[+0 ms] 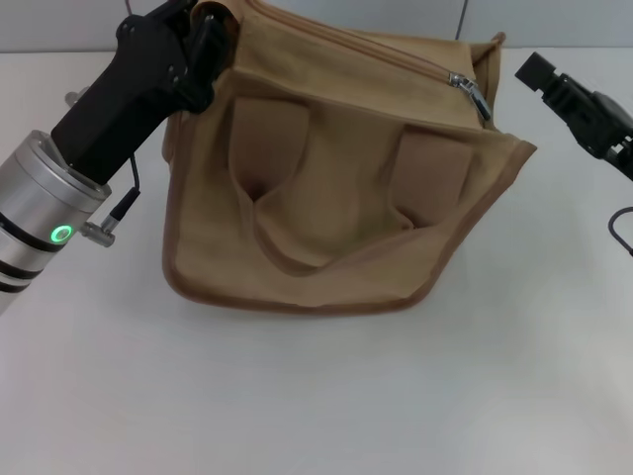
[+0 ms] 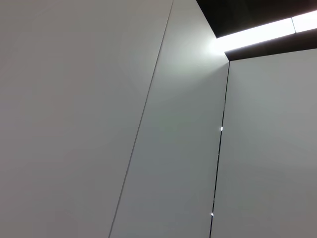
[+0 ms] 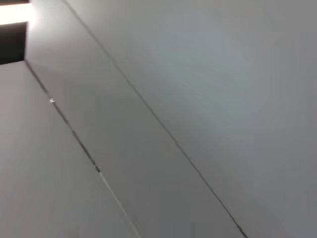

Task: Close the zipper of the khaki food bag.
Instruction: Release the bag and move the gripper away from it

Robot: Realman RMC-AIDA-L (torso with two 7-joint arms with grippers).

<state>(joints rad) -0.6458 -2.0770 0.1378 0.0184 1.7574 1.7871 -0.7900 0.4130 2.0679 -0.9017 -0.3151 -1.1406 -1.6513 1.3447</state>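
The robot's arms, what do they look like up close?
The left arm is a silver metal tube with black bands and a glowing green ring light, ending in a boxy matte black wrist and left gripper. A thin black cable with a small metal plug hangs beside it. The right gripper is also blocky black, with a black cable looping below.

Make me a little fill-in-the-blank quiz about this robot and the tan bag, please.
1. The bag sits on a white ____.
2. The silver zipper slider is at the bag's end nearer the robot's ____ arm.
3. The left gripper is at the bag's top ____, touching the fabric.
4. The right gripper is ____ from the bag, not touching it.

Missing words: table; right; corner; apart
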